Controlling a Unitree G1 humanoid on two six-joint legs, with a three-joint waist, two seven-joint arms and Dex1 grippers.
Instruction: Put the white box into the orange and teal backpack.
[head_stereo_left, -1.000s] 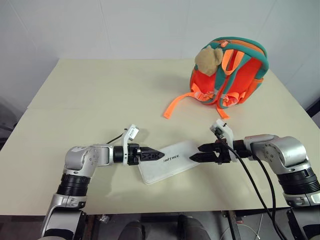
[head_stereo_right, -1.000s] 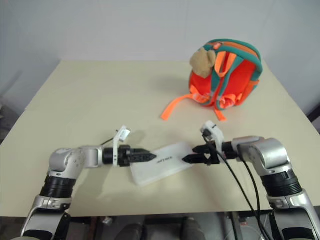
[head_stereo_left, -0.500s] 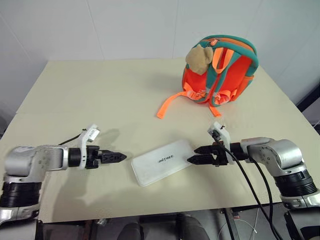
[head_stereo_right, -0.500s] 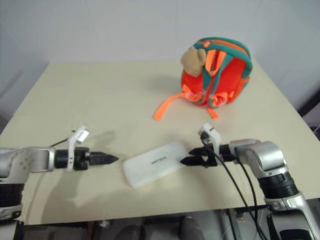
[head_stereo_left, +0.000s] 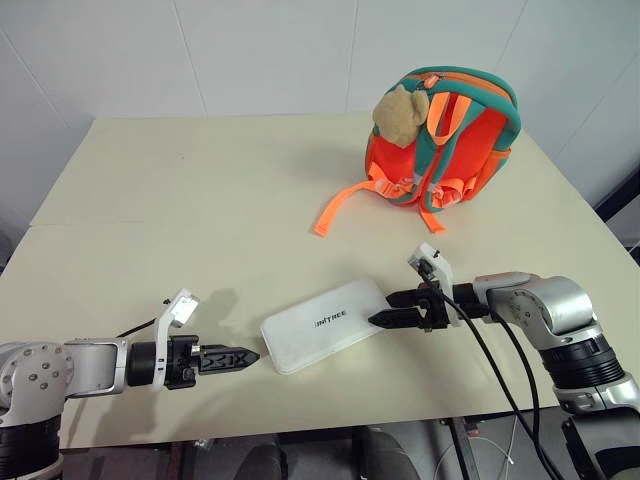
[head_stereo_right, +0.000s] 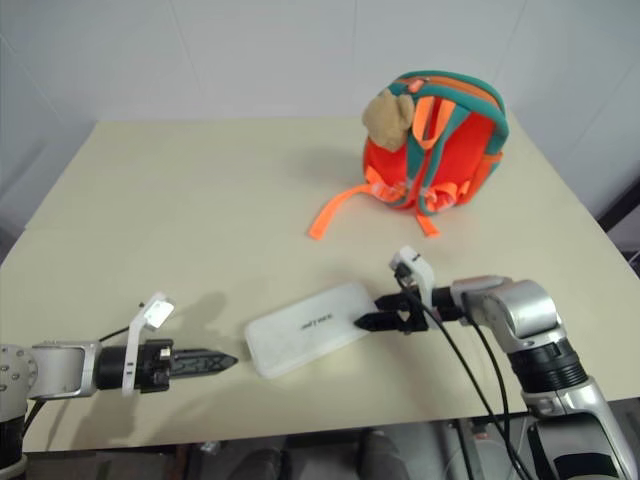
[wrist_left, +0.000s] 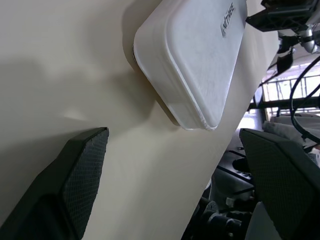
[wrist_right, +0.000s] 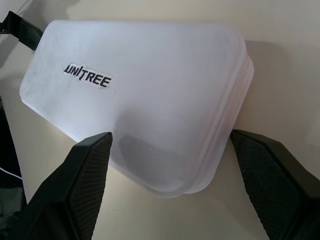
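The white box (head_stereo_left: 322, 325) lies flat on the table near its front edge, with dark UNITREE lettering on top. The orange and teal backpack (head_stereo_left: 445, 135) stands upright at the far right, a tan plush toy (head_stereo_left: 397, 110) on it. My left gripper (head_stereo_left: 252, 355) is open and empty, a short way off the box's left end and pointing at it. My right gripper (head_stereo_left: 377, 318) is open at the box's right end. In the right wrist view its fingers (wrist_right: 87, 175) stand on either side of that end. Whether they touch it I cannot tell.
The cream table (head_stereo_left: 180, 200) runs wide to the left and back. An orange strap (head_stereo_left: 335, 215) trails from the backpack toward the box. Black cables (head_stereo_left: 500, 350) hang from my right wrist over the front edge. White walls stand behind.
My left gripper has drawn back from the box's left end, out to the left and toward the table's front edge. The box and right gripper stayed put. The camera shifted.
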